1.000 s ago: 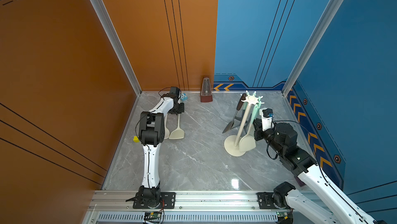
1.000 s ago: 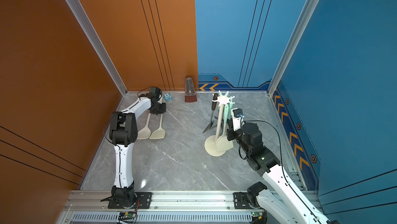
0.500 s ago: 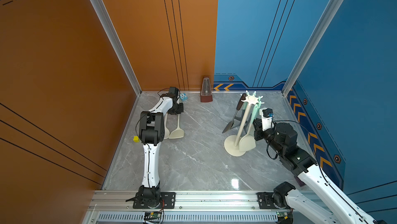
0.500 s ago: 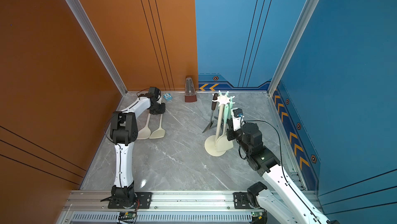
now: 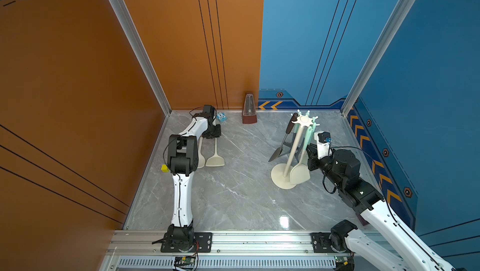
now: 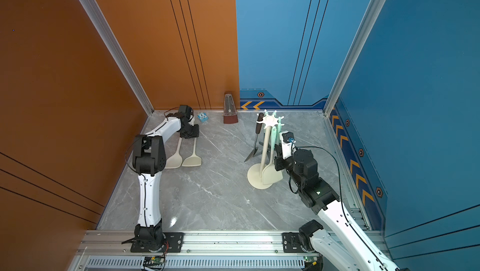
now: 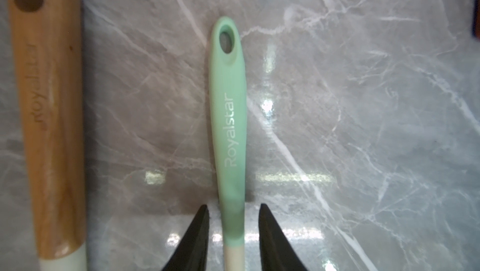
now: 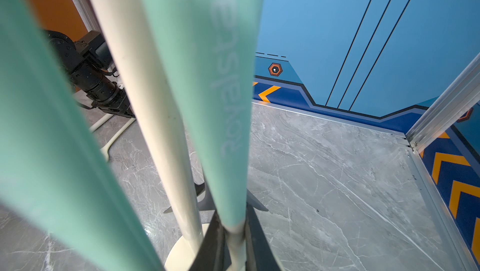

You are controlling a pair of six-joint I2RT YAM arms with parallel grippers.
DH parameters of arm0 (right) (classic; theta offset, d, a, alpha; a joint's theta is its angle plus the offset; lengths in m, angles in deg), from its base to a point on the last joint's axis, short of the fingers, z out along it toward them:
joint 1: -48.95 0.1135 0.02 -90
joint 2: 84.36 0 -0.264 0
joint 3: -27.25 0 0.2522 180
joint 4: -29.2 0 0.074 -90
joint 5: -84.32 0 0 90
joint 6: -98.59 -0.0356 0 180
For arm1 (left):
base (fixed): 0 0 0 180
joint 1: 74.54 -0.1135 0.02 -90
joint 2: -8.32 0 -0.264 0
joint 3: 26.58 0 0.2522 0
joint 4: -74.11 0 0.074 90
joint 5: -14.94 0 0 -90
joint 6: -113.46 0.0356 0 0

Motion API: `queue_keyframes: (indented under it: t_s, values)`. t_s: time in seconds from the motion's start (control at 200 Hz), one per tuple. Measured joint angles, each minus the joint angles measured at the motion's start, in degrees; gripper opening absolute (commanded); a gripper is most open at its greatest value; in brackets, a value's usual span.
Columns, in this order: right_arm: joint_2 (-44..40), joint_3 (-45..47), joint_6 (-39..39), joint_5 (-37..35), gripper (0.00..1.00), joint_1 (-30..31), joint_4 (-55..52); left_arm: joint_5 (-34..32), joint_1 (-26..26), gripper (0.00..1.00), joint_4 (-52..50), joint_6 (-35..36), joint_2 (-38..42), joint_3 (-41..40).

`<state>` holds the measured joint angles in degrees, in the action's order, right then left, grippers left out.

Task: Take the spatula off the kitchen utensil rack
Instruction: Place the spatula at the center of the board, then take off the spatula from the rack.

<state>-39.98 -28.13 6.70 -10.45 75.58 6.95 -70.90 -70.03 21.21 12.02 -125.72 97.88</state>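
The kitchen utensil rack [image 5: 292, 150] [image 6: 264, 150] stands right of centre, its cream pole [image 8: 155, 116] close to the right wrist camera. A spatula [image 5: 300, 174] [image 6: 271, 173] with a mint handle [image 8: 220, 74] hangs from its crown. My right gripper [image 5: 309, 152] [image 6: 278, 152] [image 8: 235, 220] is shut on that spatula's shaft. At the back left, my left gripper [image 5: 214, 135] [image 6: 191, 134] [image 7: 233, 207] is open. Its fingers straddle, without touching, the mint handle of a second spatula [image 7: 230, 116] [image 5: 215, 160] lying flat on the table.
A wooden-handled spatula [image 7: 46, 100] [image 5: 200, 160] lies beside the mint one. A dark-handled metal turner [image 5: 284, 139] and another mint handle [image 8: 52, 126] hang on the rack. A brown metronome [image 5: 248, 109], a blue cube [image 5: 221, 117] and a yellow block [image 5: 164, 168] sit near the walls.
My left gripper's jaws have parted from the mint handle lying on the table. Neither arm has shifted noticeably, and the right grip is unchanged.
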Motion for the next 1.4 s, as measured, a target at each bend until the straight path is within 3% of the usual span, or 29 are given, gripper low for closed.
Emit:
queue_keyframes:
  t_s: [0.235,0.556,0.956,1.401]
  values:
    - [-0.31,0.24,-0.02,0.00,0.15,0.00,0.00,-0.09,1.03,0.47,-0.57,0.94,4.57,0.00]
    - [-0.35,0.24,-0.02,0.00,0.15,0.00,0.02,0.07,4.44,0.47,-0.55,1.09,12.66,-0.02]
    - [-0.35,0.24,-0.02,0.00,0.15,0.00,0.02,7.45,10.23,0.46,-0.42,3.17,16.17,-2.21]
    - [-0.28,0.24,-0.04,0.02,0.15,0.00,0.09,19.37,14.71,0.47,12.41,8.92,31.58,-19.69]
